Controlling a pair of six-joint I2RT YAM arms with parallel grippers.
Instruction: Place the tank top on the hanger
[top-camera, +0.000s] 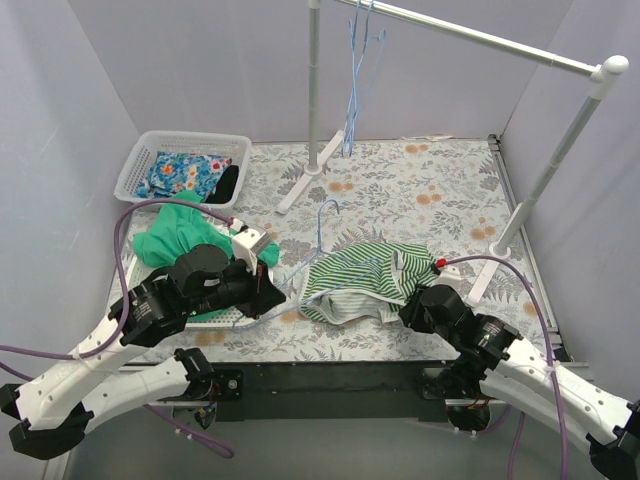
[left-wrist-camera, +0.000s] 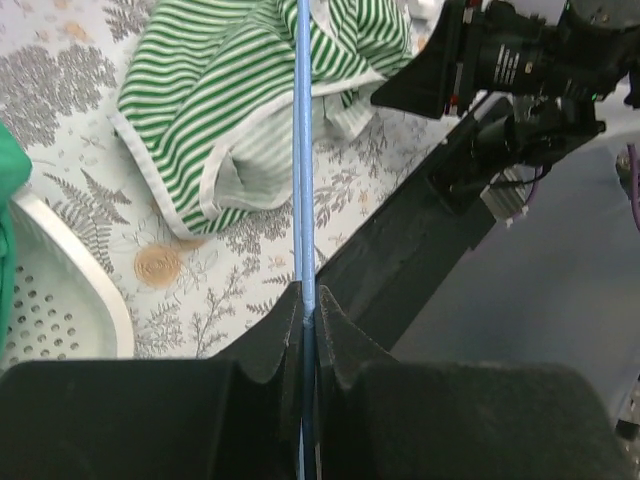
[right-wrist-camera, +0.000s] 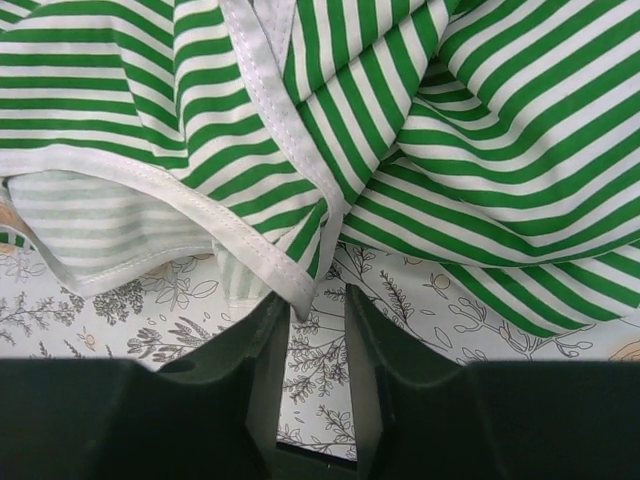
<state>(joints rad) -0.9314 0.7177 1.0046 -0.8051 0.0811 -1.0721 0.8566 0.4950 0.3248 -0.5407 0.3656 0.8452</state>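
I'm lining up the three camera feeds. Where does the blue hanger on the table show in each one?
Top external: the hanger lies mid-table, hook away from the arms.
Left wrist: its wire runs vertically up the centre, clamped in the left gripper.
Right wrist: not in it.
Shared landmark: the striped tank top, in all three.

Striped cloth tank top (top-camera: 362, 281), matt

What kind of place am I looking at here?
Probably a robot test cell staged as a laundry corner: plain panel walls box in a floral-covered table, with a clothes rail carrying wire hangers and a white basket of clothes.
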